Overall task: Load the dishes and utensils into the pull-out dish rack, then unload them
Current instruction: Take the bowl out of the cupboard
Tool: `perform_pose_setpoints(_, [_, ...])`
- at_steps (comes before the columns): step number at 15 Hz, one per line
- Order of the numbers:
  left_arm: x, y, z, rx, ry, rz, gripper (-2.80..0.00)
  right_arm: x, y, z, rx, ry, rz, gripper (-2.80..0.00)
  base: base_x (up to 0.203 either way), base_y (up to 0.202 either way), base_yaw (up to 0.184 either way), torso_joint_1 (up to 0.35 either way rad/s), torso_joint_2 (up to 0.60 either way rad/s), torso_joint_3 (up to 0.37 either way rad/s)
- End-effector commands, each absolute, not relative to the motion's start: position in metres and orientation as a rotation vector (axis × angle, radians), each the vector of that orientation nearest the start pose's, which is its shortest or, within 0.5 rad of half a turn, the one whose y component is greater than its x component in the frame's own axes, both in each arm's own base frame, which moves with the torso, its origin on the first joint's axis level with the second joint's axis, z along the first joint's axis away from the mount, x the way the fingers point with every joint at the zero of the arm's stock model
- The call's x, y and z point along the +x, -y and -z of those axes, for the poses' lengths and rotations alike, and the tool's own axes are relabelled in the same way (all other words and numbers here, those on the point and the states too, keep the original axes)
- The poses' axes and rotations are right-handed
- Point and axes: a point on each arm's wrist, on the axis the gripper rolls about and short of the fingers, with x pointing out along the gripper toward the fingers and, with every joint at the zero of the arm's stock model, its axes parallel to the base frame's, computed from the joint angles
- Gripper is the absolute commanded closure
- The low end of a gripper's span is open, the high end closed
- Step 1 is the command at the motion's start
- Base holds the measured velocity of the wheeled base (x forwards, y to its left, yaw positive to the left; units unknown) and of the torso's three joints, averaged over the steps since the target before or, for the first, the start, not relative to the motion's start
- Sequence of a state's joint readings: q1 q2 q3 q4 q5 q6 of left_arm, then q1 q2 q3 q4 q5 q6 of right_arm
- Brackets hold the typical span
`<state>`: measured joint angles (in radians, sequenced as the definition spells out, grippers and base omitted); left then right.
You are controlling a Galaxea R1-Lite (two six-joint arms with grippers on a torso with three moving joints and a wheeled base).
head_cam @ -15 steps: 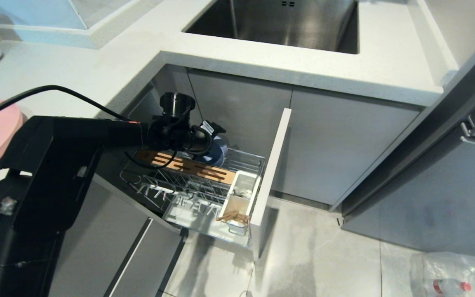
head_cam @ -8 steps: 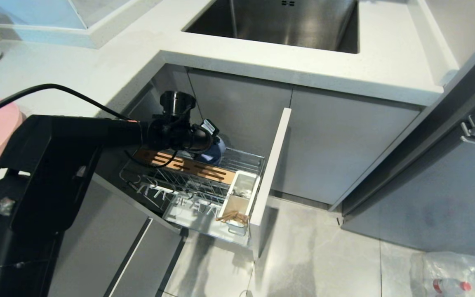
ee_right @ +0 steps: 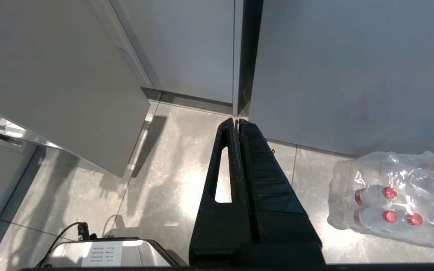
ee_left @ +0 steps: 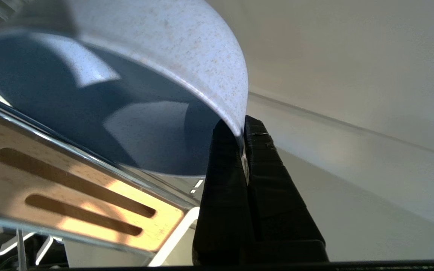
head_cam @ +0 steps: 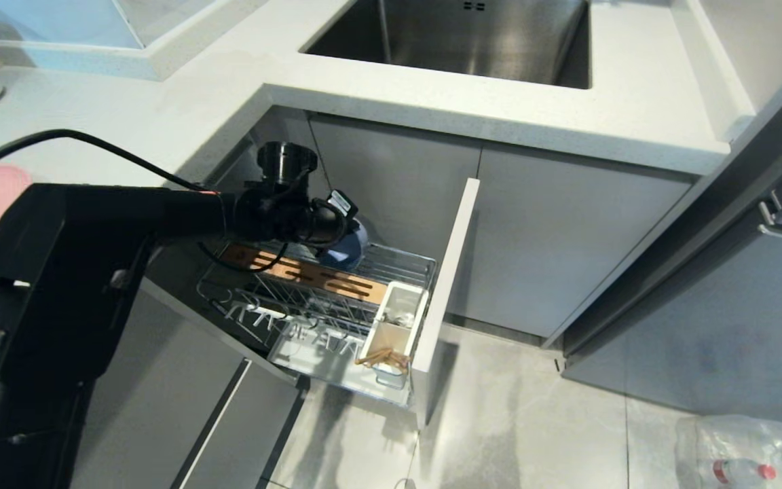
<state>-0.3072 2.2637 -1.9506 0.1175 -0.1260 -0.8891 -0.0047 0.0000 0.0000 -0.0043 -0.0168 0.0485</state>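
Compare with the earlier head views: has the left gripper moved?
Yes. The left gripper, shut on the bowl, rose slightly away from the wooden strip.

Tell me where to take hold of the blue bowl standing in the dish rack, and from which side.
Pinch the rim. The blue bowl stands on edge behind the rack's wooden strip, its thin wall exposed at the side. Come in from that open side, one finger inside, one outside, as the left end effector grips it now.

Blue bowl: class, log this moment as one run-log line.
left gripper: shut on blue bowl rim | bowl: over dish rack | right gripper: shut, parked | chopsticks: in caddy
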Motion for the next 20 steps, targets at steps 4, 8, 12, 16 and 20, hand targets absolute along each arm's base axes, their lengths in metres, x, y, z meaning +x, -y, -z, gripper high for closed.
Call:
perform_pose_setpoints(4, [0.418, 0.143, -0.259, -0.836, -0.54, 0.249, 0.0, -0.023, 0.0, -0.076, 0.05, 0.004, 0.021, 0.0, 0.0, 0.0, 0.0, 0.0, 0.0, 0.0])
perform_pose_setpoints(8, [0.381, 0.144, -0.3, -0.853, -0.518, 0.296, 0.0, -0.023, 0.0, -0.076, 0.049, 0.004, 0.021, 0.0, 0.0, 0.0, 0.0, 0.0, 0.0, 0.0])
perform_pose_setpoints(12, [0.322, 0.146, -0.346, -0.852, -0.559, 0.452, 0.0, -0.023, 0.0, -0.076, 0.049, 0.004, 0.021, 0.0, 0.0, 0.0, 0.0, 0.0, 0.0, 0.0])
perform_pose_setpoints(16, [0.256, 0.13, -0.389, -0.845, -0.564, 0.605, 0.0, -0.023, 0.0, -0.076, 0.049, 0.004, 0.021, 0.0, 0.0, 0.0, 0.0, 0.0, 0.0, 0.0])
perform_pose_setpoints(20, [0.174, 0.098, -0.426, -0.656, -0.436, 0.712, 0.0, -0.023, 0.0, -0.076, 0.049, 0.004, 0.021, 0.0, 0.0, 0.0, 0.0, 0.0, 0.0, 0.0])
